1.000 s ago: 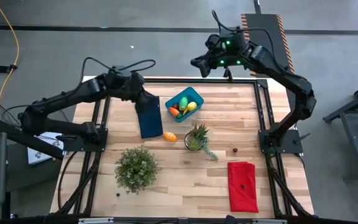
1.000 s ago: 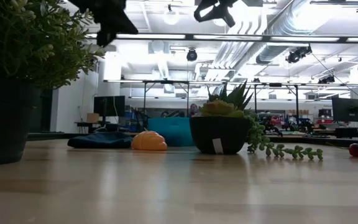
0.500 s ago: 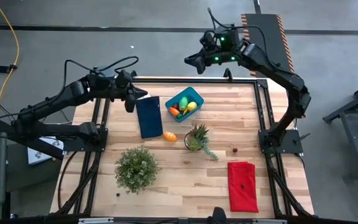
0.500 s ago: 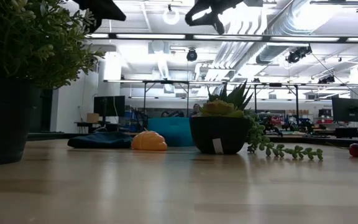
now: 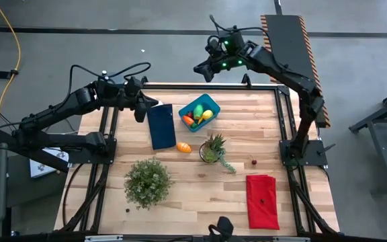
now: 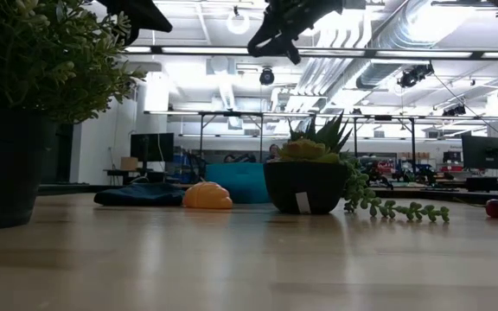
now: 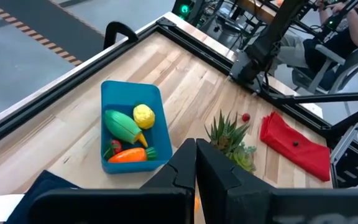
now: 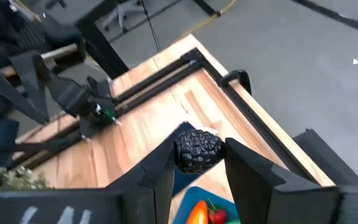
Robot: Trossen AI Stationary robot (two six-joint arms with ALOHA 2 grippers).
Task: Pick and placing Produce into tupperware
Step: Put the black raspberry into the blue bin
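The bright blue tub [image 5: 199, 111] stands at the table's far middle. It holds a green oval [image 7: 122, 124], a yellow lemon [image 7: 144, 116], an orange carrot [image 7: 129, 155] and a small red piece. An orange oval [image 5: 184, 147] lies on the wood near the tub. My right gripper [image 5: 199, 69] is high above the table's far edge, shut on a dark bumpy round thing [image 8: 197, 149]. My left gripper [image 5: 142, 107] is shut and empty, above the far left of the table by the dark blue cloth [image 5: 161, 126]. My right gripper pinches the dark bumpy round thing between its two fingers, one on each of its sides [image 8: 180, 150]. The thing is lifted clear, high above the tub's far end.
A spiky plant in a small pot [image 5: 211, 149] stands right of the orange oval. A bushy potted plant [image 5: 147, 181] stands at the near left. A red cloth [image 5: 262, 200] lies at the near right, and a small red thing [image 5: 253, 161] lies beyond it.
My left gripper has gone from above the dark blue cloth toward the table's left edge and has risen. My right gripper has gone toward the table's left along the far edge, with the dark thing still held.
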